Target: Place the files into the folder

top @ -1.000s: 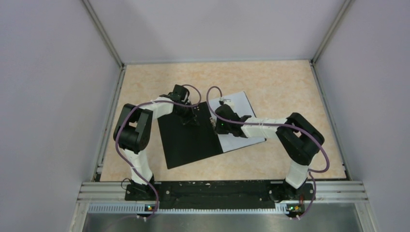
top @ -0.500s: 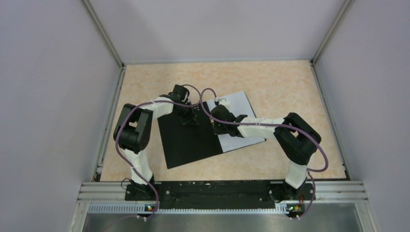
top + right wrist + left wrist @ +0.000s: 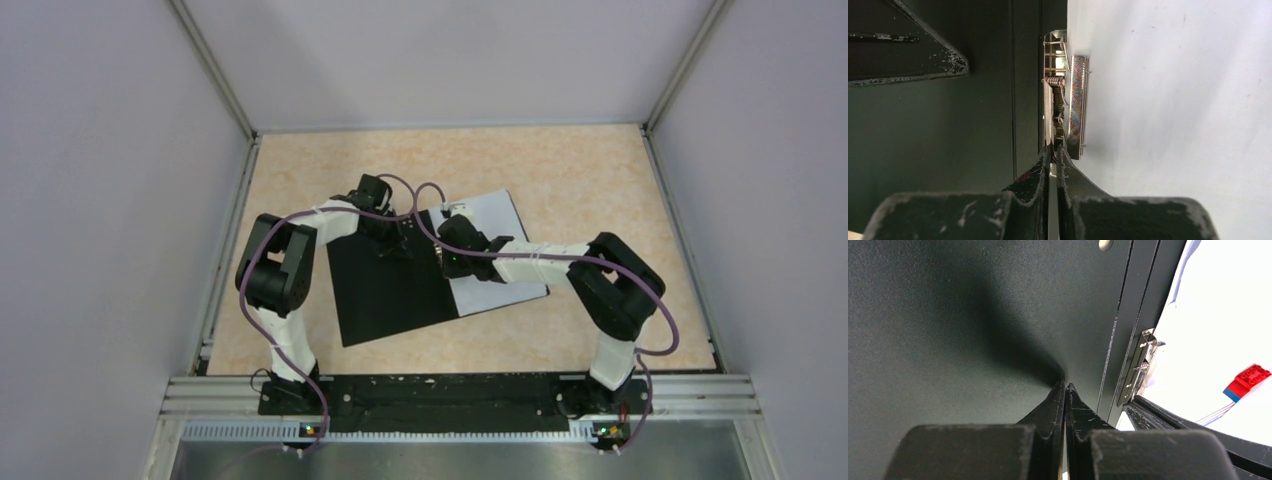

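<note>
Files (image 3: 492,215) lie on the right cover of the open folder (image 3: 390,295). Spine clip (image 3: 1073,100) — long axis 12-to-6 — sits at 12 o'clock off the right hand (image 3: 1053,155), the nearer; both hands pressed together, left hand (image 3: 1065,387) on the black cover.

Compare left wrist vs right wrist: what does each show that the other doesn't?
Left wrist only: a small red-and-blue toy block seen against the white paper sheets, a round silver rivet, and a close view of the shut left gripper, tips down on the black inside of the flat folder.
Right wrist only: a close view of the shut right gripper, tips at the near end of the metal spine clip, whose textured lever plate shows clearly.
Both: black inside, clip, white sheets.
</note>
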Motion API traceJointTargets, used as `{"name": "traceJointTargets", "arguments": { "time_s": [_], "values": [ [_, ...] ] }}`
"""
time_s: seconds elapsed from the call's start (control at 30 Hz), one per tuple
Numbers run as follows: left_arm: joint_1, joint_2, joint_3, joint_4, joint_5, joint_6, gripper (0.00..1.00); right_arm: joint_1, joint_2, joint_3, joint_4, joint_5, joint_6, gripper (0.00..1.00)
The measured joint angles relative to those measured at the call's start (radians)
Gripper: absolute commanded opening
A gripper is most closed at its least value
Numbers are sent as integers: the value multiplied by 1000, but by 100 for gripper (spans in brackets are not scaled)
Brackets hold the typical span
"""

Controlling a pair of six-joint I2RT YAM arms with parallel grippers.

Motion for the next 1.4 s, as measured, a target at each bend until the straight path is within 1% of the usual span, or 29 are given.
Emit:
{"name": "traceJointTargets", "arguments": {
  "time_s": [0.33,0.4,0.53,0.77,1.0,1.23,1.4],
  "values": [
    [0,0,1,5,-2,0,4,-6,-2,0,-2,-29,-1,0],
    [0,0,2,5,-2,1,4,-10,-3,1,-5,-35,2,7],
    [0,4,6,2,0,0,4,-10,-4,3,-14,-41,12,13],
    [-1,5,6,2,0,0,4,-10,-5,8,-35,-51,24,17],
    [-3,5,7,2,0,0,4,-7,-11,9,-67,-64,28,18],
    [-6,7,10,2,1,1,5,-7,-31,14,-144,-68,32,27],
    [-8,19,35,-26,-2,8,7,-18,-72,9,-262,-51,32,29]
  ]
}}
